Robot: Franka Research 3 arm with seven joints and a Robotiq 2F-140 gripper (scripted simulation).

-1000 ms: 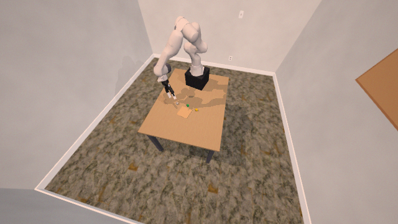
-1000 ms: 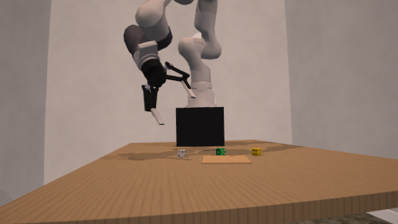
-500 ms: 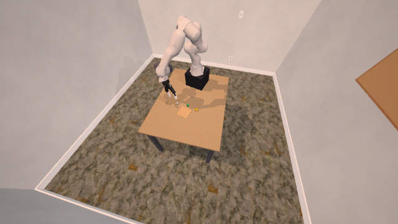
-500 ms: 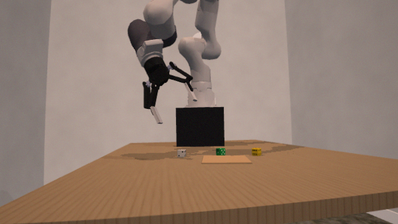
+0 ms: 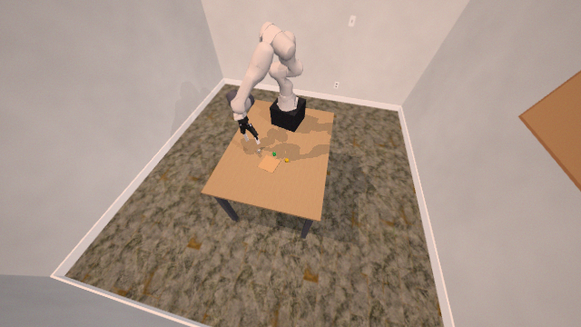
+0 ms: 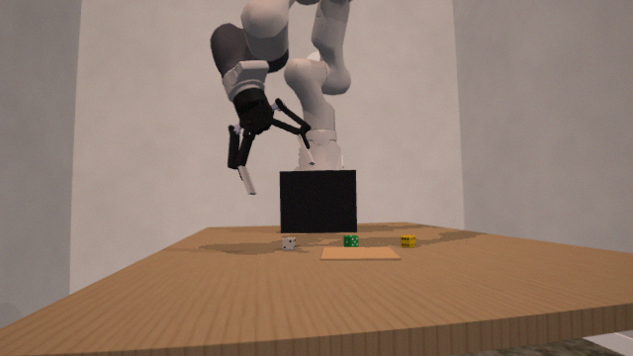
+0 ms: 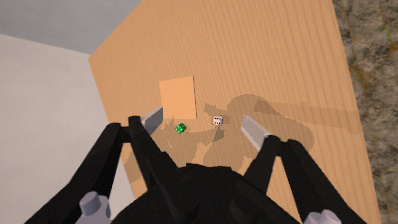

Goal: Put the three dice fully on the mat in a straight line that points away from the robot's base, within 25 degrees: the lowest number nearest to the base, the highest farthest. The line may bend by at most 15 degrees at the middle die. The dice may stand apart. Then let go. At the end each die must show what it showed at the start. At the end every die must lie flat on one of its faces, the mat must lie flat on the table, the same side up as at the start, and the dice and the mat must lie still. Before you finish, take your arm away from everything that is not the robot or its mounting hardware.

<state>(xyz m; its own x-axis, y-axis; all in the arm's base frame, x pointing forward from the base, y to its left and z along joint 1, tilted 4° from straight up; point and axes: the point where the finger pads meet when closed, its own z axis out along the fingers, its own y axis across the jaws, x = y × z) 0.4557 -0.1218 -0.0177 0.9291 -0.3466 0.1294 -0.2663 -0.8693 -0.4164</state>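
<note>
Gripper [image 6: 279,173]: fingers spread wide, empty, high above the table [image 6: 198,297].
White die [image 6: 289,243], green die [image 6: 351,240], yellow die [image 6: 407,240]: all off the mat [image 6: 360,253], along its far edge.
Advice: descend squarely over the white die; grip opposite side faces, keeping it level.

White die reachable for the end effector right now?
Probably yes: the end effector hangs open and empty above the white die, which stands apart from the green die and mat.
</note>
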